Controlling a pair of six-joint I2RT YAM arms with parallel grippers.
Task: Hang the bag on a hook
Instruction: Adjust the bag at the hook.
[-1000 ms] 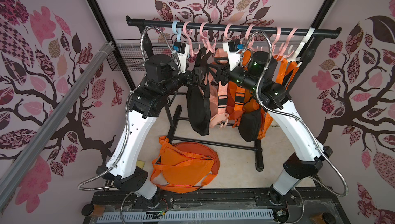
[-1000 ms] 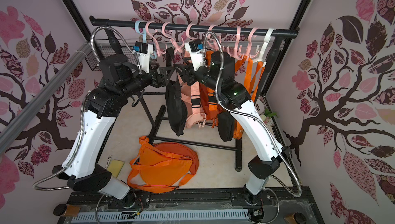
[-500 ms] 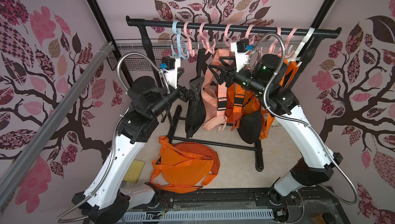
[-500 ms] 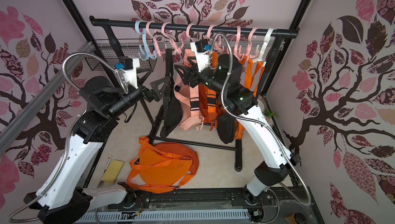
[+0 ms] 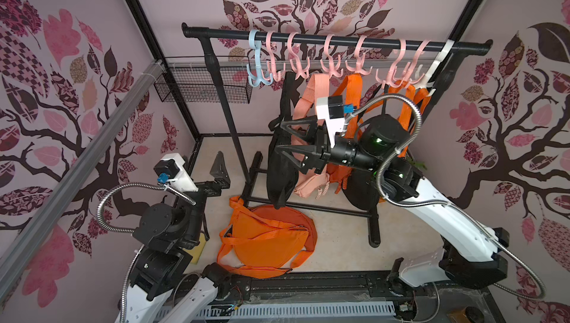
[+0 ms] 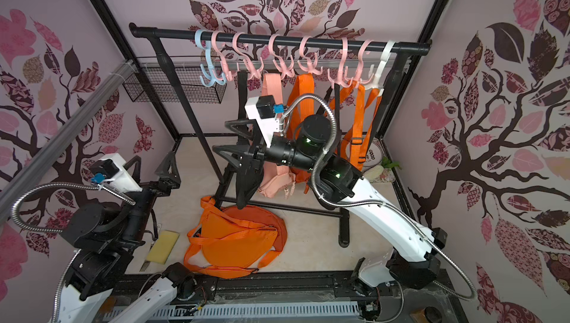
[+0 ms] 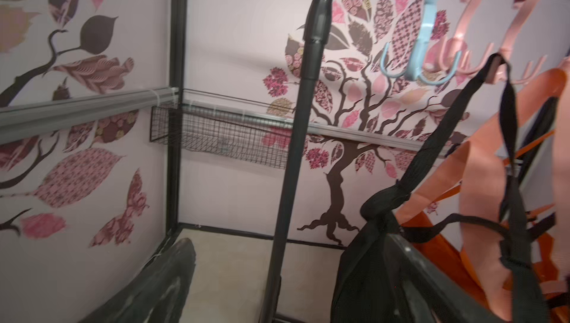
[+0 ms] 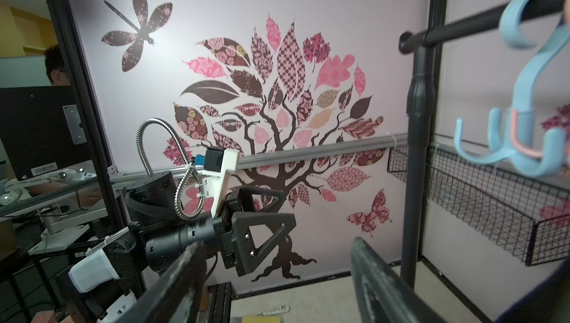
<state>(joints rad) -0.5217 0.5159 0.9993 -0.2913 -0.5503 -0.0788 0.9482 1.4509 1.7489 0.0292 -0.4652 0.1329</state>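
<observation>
Right pincer (image 5: 279, 137): stands part open, holds nothing. Black bag (image 5: 282, 173): hangs just beside it at 6 o'clock in a top view, long way up-and-down, strap on pink hook (image 5: 298, 70) at 12 (looks hung already). Left pincer (image 6: 153, 164): open, well apart, so right one nearer.

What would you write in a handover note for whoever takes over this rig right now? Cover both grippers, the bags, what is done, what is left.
Left gripper: open, empty, low, away from the rail.
Right gripper: part open, empty, beside the black bag.
Black bag: hangs by its strap from a pink hook on the rail.
Done: that bag is hung.
Left: the orange bag lies on the floor, unhung; the blue hook is free if it goes up too.
</observation>
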